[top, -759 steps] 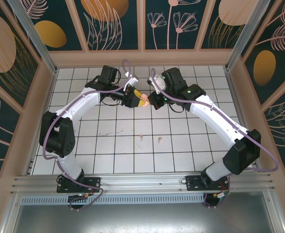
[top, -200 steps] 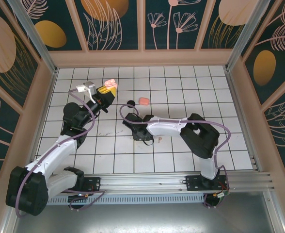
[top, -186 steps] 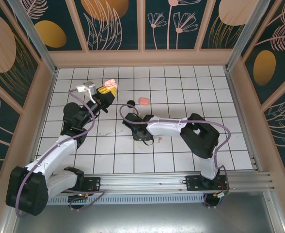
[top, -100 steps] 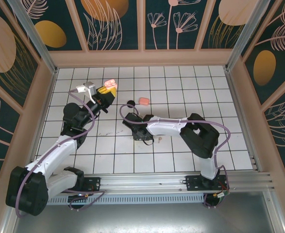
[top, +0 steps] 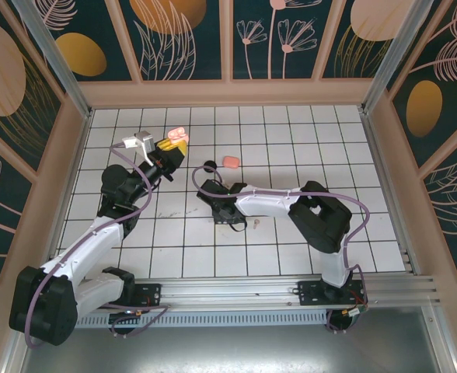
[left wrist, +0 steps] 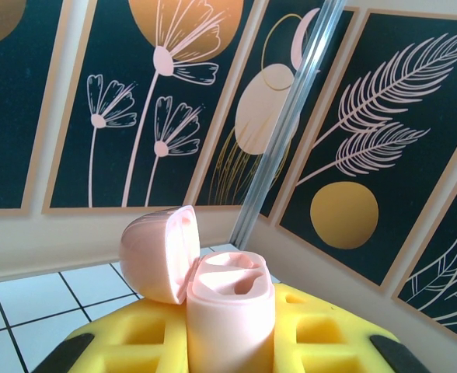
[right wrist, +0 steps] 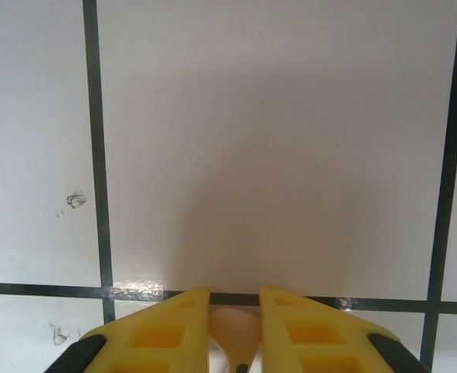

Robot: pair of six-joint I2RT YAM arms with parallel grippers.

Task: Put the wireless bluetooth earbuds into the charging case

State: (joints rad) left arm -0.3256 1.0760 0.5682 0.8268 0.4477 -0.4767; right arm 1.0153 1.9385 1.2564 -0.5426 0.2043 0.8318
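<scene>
Top view: the left hand (top: pixel 171 148) grasps the open charging case (top: pixel 176 137) at the far left of the worktop (top: pixel 306 132). The right hand (top: pixel 230 224) is down on the tiles, with a second earbud (top: pixel 256 225) just beside it.

Left wrist view: the case's lid (left wrist: pixel 157 252) is hinged back and both sockets are empty, so nothing is inserted yet.

Right wrist view: the fingers (right wrist: pixel 174 326) are partly open around a pale peach earbud (right wrist: pixel 235 330) at the tile. Lifting and seating both buds is left to do.

We see a white tiled bench (top: pixel 306 132). A pink case (top: pixel 230 162) lies on it. Nearer the arm bases than that case lie a peach earbud (top: pixel 256 224) and a second earbud (right wrist: pixel 235 328), between the right pincer (right wrist: pixel 235 297) tips.
</scene>
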